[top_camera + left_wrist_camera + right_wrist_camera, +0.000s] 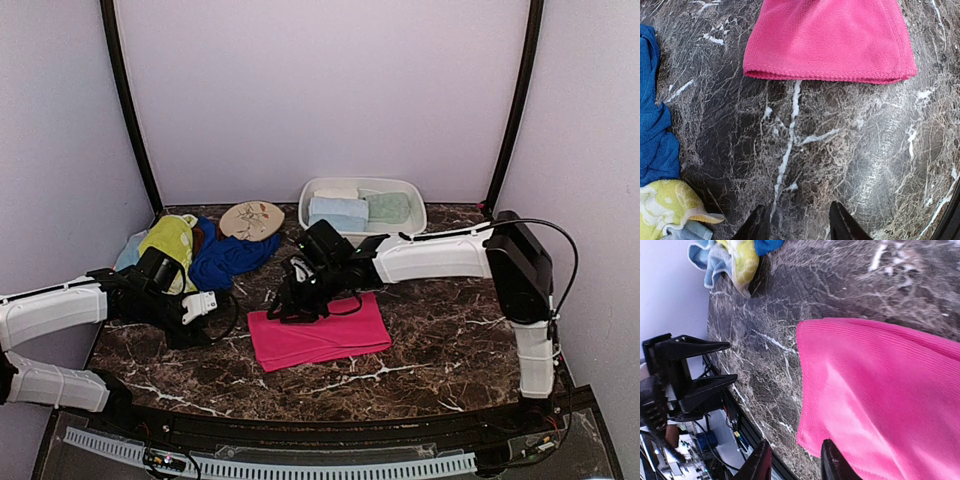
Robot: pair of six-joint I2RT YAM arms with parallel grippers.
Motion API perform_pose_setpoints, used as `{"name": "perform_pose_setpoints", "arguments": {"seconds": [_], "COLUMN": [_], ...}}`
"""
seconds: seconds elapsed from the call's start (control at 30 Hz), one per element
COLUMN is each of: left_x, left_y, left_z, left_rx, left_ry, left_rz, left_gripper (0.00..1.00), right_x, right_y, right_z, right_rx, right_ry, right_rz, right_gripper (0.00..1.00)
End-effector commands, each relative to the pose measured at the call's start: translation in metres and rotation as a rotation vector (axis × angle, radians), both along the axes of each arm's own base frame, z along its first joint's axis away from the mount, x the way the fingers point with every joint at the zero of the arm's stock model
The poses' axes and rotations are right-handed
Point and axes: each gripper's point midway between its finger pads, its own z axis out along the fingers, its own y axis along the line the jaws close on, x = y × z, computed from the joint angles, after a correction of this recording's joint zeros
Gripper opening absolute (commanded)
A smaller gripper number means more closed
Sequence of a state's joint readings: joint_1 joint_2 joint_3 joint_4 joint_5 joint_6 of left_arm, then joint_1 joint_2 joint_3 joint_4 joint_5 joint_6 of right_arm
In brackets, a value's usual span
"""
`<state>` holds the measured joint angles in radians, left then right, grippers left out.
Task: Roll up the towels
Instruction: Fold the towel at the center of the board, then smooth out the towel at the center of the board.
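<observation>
A hot pink towel [318,333] lies flat on the marble table, folded into a rectangle. It fills the top of the left wrist view [830,40] and the right of the right wrist view [890,390]. My left gripper [799,222] is open and empty over bare marble, left of the pink towel [203,305]. My right gripper [794,462] is open and empty, hovering over the towel's far left corner [297,300]. A pile of towels at the back left holds a yellow-green one [172,240], a royal blue one [228,258] and a pale blue one [131,250].
A white basin [410,190] at the back holds rolled pale blue [337,212] and mint [388,207] towels. A beige floral oval disc [251,220] lies beside the pile. Purple walls enclose the table on three sides.
</observation>
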<state>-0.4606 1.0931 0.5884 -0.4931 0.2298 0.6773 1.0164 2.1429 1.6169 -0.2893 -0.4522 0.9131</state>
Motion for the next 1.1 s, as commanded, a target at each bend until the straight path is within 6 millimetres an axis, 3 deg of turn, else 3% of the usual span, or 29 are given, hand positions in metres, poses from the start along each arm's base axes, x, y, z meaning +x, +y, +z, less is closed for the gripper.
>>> {"name": "perform_pose_setpoints", "arguments": {"seconds": [0.0,0.1,0.3,0.43,0.6,0.7,0.87,0.97,1.07], "left_x": [0.008,0.014,0.017,0.003,-0.018,-0.021,-0.032,-0.043,-0.044], "left_y": [-0.013,-0.029,-0.083,-0.121,-0.151,-0.147,-0.116,-0.096,-0.087], "left_z": [0.015,0.03,0.047,0.033,-0.004,-0.026,-0.049,-0.057,-0.052], "left_rx": [-0.065,-0.121,-0.19,-0.167,-0.06,0.025,0.142,0.186,0.183], "left_ry": [-0.014,-0.001,0.054,0.104,0.137,0.149,0.148,0.153,0.125], "left_rz": [-0.02,-0.045,-0.126,-0.224,-0.334,-0.363,-0.397,-0.41,-0.421], "left_gripper": [0.42,0.43,0.45,0.45,0.44,0.39,0.24,0.16,0.14], "right_x": [0.029,0.041,0.049,0.05,0.043,0.035,0.021,0.011,0.004], "right_y": [-0.04,-0.077,-0.141,-0.175,-0.197,-0.208,-0.234,-0.237,-0.231], "right_z": [0.044,0.03,-0.027,-0.066,-0.099,-0.108,-0.113,-0.113,-0.102], "right_rx": [0.076,0.016,-0.136,-0.218,-0.274,-0.29,-0.27,-0.241,-0.177], "right_ry": [-0.076,-0.085,-0.061,-0.042,-0.001,0.011,0.036,0.055,0.067], "right_rz": [-0.083,-0.123,-0.188,-0.232,-0.259,-0.271,-0.314,-0.31,-0.31], "right_gripper": [0.33,0.29,0.24,0.2,0.15,0.14,0.14,0.14,0.16]}}
